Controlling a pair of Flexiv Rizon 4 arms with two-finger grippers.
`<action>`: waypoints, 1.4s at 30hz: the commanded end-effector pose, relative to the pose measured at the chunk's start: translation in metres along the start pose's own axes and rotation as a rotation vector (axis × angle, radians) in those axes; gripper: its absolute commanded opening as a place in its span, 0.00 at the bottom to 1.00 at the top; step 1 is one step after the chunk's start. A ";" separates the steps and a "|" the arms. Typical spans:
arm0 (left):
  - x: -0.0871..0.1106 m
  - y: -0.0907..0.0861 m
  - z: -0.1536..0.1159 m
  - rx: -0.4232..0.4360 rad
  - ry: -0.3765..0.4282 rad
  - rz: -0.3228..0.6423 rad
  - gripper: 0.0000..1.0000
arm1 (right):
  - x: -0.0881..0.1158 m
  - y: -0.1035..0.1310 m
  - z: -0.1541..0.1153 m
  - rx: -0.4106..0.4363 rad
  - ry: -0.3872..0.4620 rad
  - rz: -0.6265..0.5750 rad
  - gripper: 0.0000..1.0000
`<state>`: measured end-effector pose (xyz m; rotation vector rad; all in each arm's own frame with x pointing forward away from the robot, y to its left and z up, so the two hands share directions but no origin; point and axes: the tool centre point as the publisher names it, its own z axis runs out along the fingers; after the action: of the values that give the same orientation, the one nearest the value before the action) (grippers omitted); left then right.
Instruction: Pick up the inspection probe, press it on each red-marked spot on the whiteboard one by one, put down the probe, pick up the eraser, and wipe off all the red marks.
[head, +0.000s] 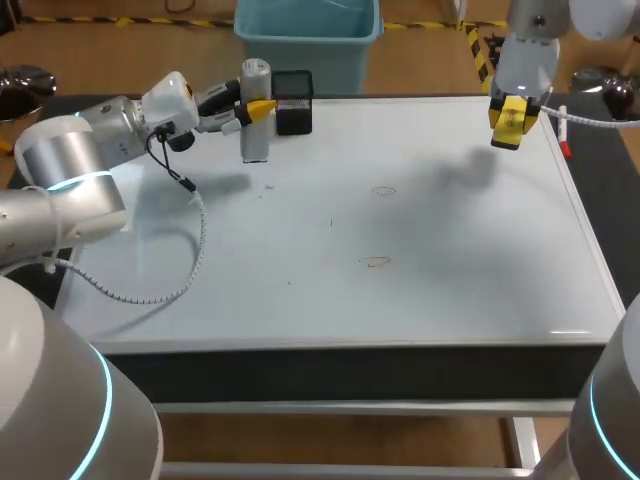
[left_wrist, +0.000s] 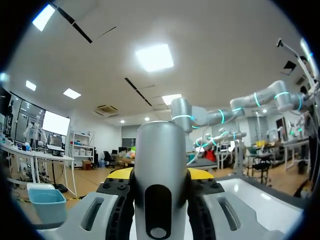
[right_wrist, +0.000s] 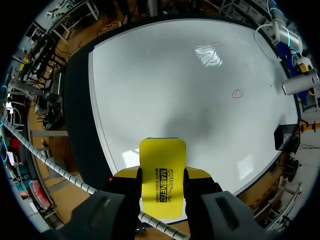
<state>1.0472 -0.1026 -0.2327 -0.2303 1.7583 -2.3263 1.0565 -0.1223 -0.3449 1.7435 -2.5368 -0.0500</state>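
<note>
Head view: whiteboard (head: 450, 300) covering the table, both arms over its far edge, 1 at each corner.
Left claw: left gripper (head: 258, 110) closed around the probe (head: 255, 142), fingers pressing its grey body from 2 sides; same in the left wrist view, barrel filling the gap between the yellow tips.
Probe position: upright at the far-left corner, just beside a black holder (head: 293, 102); hanging clear above the board.
Right claw: right gripper (head: 511, 112) clamped on the yellow eraser (head: 509, 132), held in the air above the far-right corner, well apart from the marks.
Marks: 2 faint red loops, 1 near the board's middle (head: 384, 190), 1 nearer the front (head: 375, 262); neither wiped.
Done, by judgement: eraser pickup finished; pressing probably over, given the probe off by the holder, though no proof of that visible.
Left to do: probe set down and let go, then eraser brought down and rubbed over both loops.
Around: a pen (head: 564, 135) lying along the right rim under the right arm; left arm's coiled cable (head: 150, 290) drooping over the left part of the board.
In the way: nothing between eraser and marks; cable and pen both well apart from the 2 loops, cable worth watching should the left arm swing inward.
</note>
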 end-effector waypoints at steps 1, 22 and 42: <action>0.003 -0.004 0.000 -0.005 -0.010 0.001 0.00 | 0.001 0.000 -0.001 0.001 0.002 -0.002 0.00; 0.003 -0.004 0.000 -0.005 -0.010 0.001 0.00 | -0.074 0.136 -0.003 0.011 -0.069 -0.271 0.00; 0.003 -0.004 0.000 -0.005 -0.010 0.001 0.00 | -0.156 0.189 0.032 -0.030 -0.047 -0.442 0.00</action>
<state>1.0447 -0.1020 -0.2306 -0.2400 1.7602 -2.3187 0.9250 0.0830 -0.3622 2.2849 -2.1362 -0.1627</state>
